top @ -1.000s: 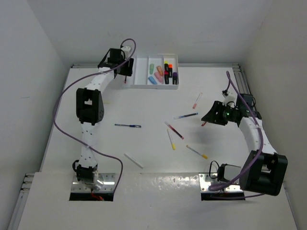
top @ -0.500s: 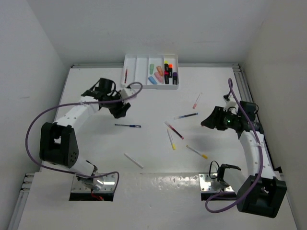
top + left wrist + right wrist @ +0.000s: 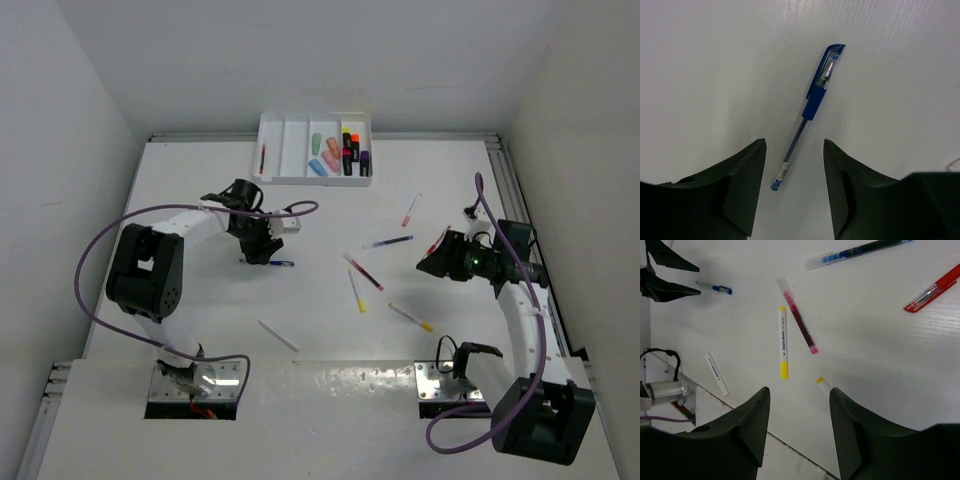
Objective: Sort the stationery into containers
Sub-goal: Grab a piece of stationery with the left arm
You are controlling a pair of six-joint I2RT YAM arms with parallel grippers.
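Left gripper [image 3: 794, 146]: you have it low over the tabletop [image 3: 715, 60], jaws released, grasping nothing. The blue pen [image 3: 816, 97] lies flat, its back end between the fingers and clear of both.

Right gripper [image 3: 799, 390]: also released and empty, above loose pens, among them a yellow pen [image 3: 783, 342] beside a pink pen [image 3: 799, 320].

White tray [image 3: 293, 150]: at the far edge. Highlighters [image 3: 335, 150] fill its two right-hand compartments, and a red pen [image 3: 262, 157] lies in the leftmost.

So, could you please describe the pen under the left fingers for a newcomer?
From the white tray at the far edge, come nearer and slightly left. The blue pen lies between the open left fingers. Its blue cap and grip distinguish it from the plain white pen nearer the bases.
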